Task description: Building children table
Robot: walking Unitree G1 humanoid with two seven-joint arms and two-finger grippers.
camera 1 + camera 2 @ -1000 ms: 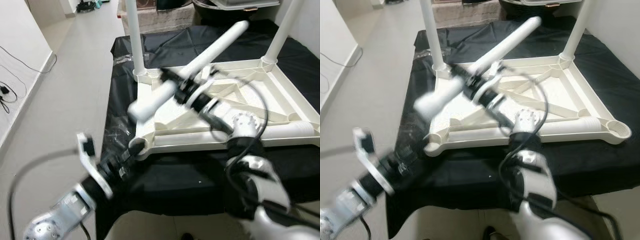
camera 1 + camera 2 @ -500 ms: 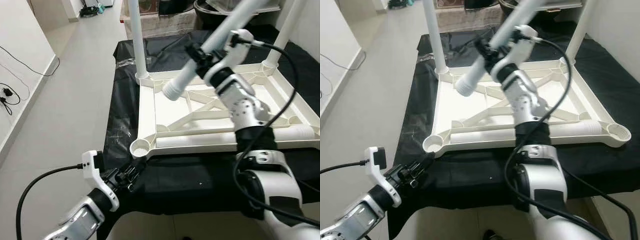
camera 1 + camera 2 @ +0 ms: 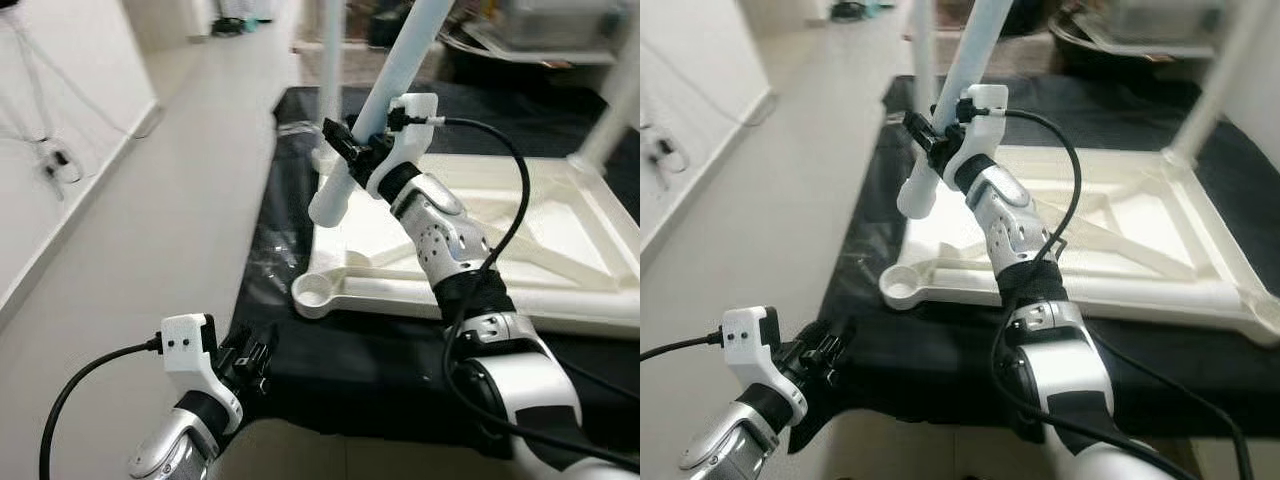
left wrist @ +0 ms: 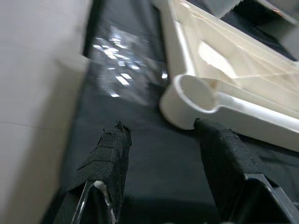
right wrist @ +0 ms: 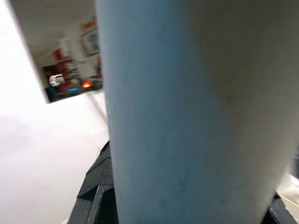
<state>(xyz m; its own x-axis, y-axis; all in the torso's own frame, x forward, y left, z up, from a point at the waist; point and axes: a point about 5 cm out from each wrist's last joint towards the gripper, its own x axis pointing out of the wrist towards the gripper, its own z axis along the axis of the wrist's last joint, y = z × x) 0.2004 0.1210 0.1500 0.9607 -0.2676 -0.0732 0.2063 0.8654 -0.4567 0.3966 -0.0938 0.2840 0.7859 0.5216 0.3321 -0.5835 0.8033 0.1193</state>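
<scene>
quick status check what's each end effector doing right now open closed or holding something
Left end effector: open, holding nothing, low near the tabletop's empty corner socket.
Right end effector: closed on the white table leg, held tilted above the upturned tabletop.

Right arm raised, reaching forward and up, forearm angled toward robot's left. Right gripper point(image 3: 350, 150) clamped around white table leg point(image 3: 385, 95), black fingers pressed against its sides, cable looping from wrist back to elbow. Left arm low, bent, forearm pointing forward. Left gripper point(image 4: 161, 154) holding nothing, fingers point(image 4: 110, 158) spread apart, tips just short of table frame's corner socket point(image 4: 187, 100).
</scene>
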